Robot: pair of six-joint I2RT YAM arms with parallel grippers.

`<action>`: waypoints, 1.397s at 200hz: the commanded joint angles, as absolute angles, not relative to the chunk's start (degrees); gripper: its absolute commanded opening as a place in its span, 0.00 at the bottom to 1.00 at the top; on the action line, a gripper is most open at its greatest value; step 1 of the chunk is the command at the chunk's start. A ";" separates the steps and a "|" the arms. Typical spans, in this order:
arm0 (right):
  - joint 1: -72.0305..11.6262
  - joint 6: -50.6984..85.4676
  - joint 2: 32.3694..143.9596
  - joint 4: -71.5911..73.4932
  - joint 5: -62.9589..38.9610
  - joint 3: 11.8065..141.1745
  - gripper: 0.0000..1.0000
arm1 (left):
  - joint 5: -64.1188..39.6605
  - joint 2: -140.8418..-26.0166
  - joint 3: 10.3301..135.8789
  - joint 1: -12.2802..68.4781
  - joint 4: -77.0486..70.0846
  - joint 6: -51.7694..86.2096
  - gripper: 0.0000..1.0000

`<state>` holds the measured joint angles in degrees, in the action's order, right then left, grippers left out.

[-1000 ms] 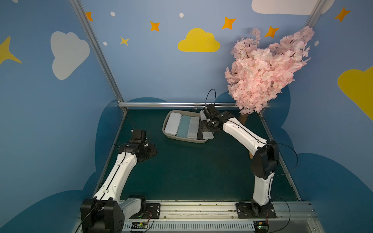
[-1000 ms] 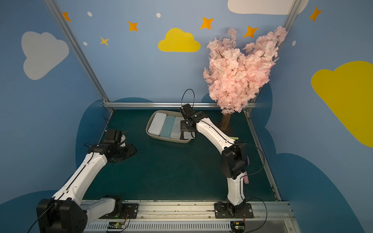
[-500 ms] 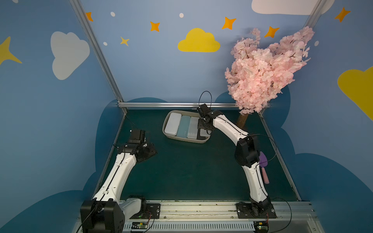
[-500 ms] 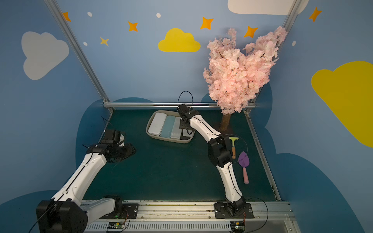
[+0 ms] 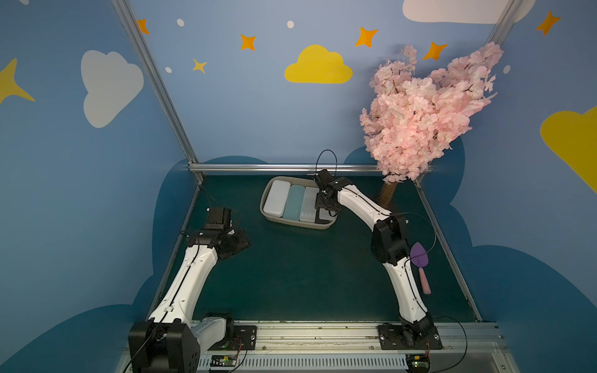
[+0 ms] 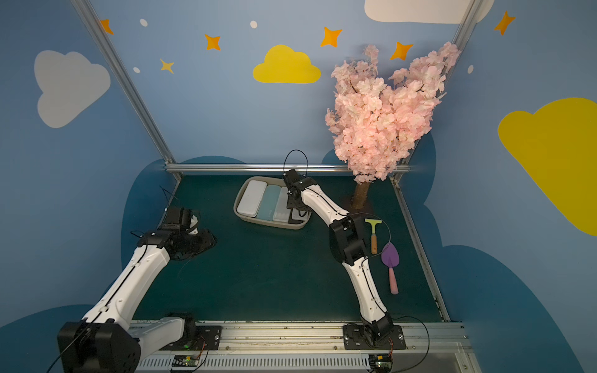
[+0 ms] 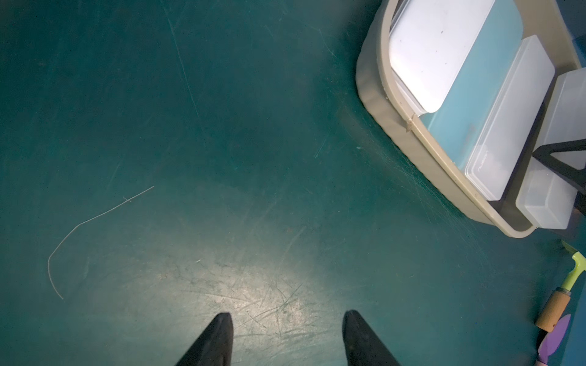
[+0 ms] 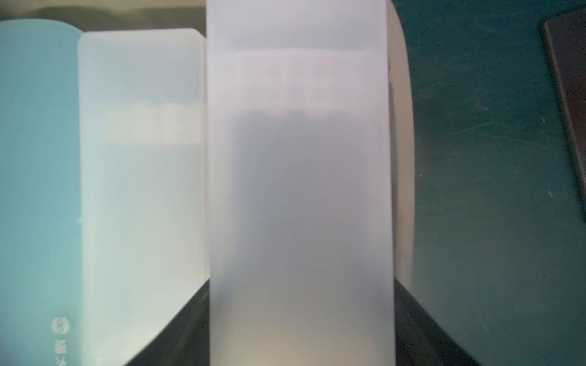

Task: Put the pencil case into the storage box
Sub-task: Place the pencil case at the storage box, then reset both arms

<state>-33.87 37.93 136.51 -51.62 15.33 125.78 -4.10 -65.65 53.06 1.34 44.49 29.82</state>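
The storage box [image 5: 290, 222] [image 6: 268, 223] [image 7: 393, 126], a beige tub, stands at the back middle of the green mat. Inside lie a white case [image 5: 276, 202], a teal case [image 5: 294, 205] and a frosted case [image 5: 308, 206] side by side. My right gripper [image 5: 326, 206] [image 8: 301, 282] is shut on a frosted pencil case [image 8: 301, 190] [image 7: 548, 202] at the box's right end, next to the frosted one. Whether it rests on the box floor I cannot tell. My left gripper [image 7: 288, 317] [image 5: 239, 242] hangs open over bare mat at the left, holding nothing.
A pink blossom tree [image 5: 420, 119] stands at the back right, its trunk [image 5: 387, 193] close to the box. A purple trowel [image 6: 390, 258] and a green scraper [image 6: 373, 234] lie right of my right arm. A thin wire [image 7: 95, 218] lies on the mat.
My right gripper has carried the frosted pencil case a little left, from the box's right rim to over its right end, and the arm's elbow has swung left, uncovering the trowel. The left arm has barely moved.
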 commanded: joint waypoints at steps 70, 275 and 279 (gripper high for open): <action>-32.53 42.97 139.53 -53.66 10.19 126.35 0.49 | -3.43 -64.54 54.62 0.84 46.07 28.77 0.59; -14.49 9.09 65.28 -9.59 19.30 47.29 0.97 | 13.28 -63.81 43.90 0.86 17.71 19.42 0.80; -13.63 8.08 64.21 -5.97 19.89 44.17 0.98 | 14.02 -63.46 42.45 0.80 15.45 18.93 0.81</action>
<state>-16.69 13.39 69.87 -28.82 18.72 57.87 7.18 -65.06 48.18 1.13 28.53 22.55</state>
